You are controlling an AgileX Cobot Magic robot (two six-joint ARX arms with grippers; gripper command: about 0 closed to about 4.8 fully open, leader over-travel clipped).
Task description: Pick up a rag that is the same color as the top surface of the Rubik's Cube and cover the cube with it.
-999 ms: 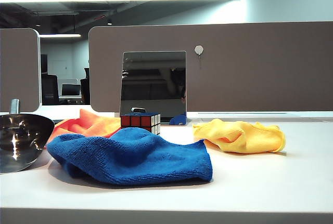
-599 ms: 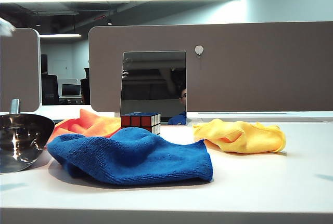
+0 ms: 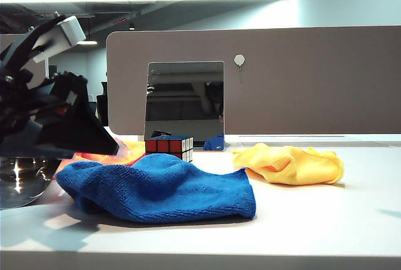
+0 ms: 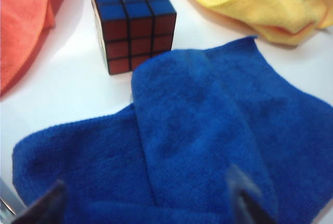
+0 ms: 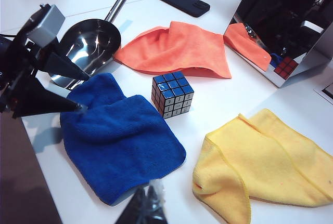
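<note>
The deep blue fluffy rag point(image 3: 164, 185) point(image 5: 119, 135) lies rumpled at the front of the white table. Behind it stands the Rubik's Cube point(image 3: 169, 145) point(image 4: 132, 21) point(image 5: 171, 94), blue face up and red face toward the rag. My left gripper point(image 3: 103, 141) point(image 4: 145, 203) point(image 5: 85, 93) hovers open over the rag's left edge, its dark fingers point(image 4: 242, 195) spread wide above the cloth point(image 4: 208, 130) with nothing between them. My right gripper point(image 5: 148, 203) hangs shut and empty high up, well to the right of the rag; it is outside the exterior view.
An orange cloth point(image 5: 174, 50) point(image 4: 26, 21) lies behind the cube on the left, a yellow cloth point(image 3: 291, 163) point(image 5: 265, 167) on the right. A steel scoop point(image 3: 19, 182) point(image 5: 88, 39) sits at the far left. A mirror point(image 3: 185, 104) stands against the partition, a black phone point(image 5: 183, 0) lies beyond.
The left arm has swung in from the left and now hangs over the rag's left edge with its jaws open. Rag, cube and the other cloths have not moved.
</note>
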